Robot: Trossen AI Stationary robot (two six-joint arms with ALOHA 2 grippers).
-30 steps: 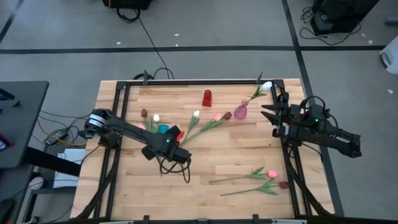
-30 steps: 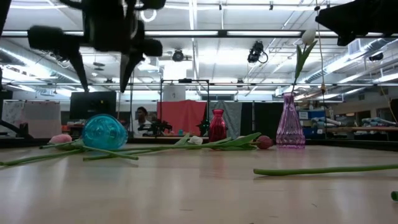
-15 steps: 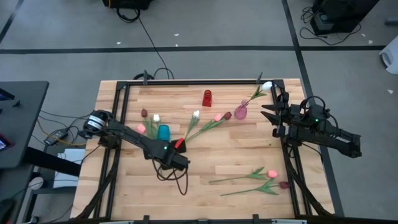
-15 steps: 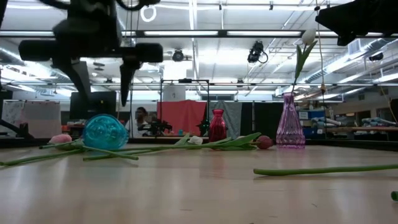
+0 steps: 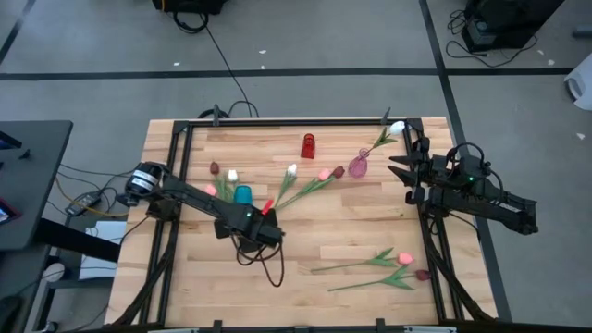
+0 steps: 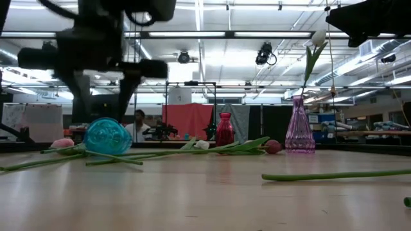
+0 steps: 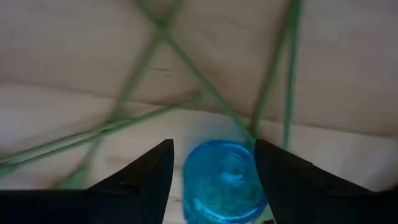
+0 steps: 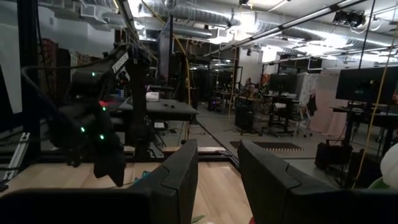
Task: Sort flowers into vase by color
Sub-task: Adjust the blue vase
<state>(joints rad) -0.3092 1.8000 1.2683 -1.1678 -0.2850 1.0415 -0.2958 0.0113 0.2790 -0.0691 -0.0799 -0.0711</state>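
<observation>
Flowers [image 5: 305,190] lie flat, stems diagonal; left hand [image 7: 211,180] open over blue vase [image 7: 221,182].

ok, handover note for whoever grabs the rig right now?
Left claw: open, over the blue vase, holding nothing.
Right claw: open, empty, parked at the table's right edge.
Done: one white tulip stands in the pink vase.
Left: loose tulips beside the blue vase, a mid-table bunch, a right-side group. The red vase holds none.
</observation>
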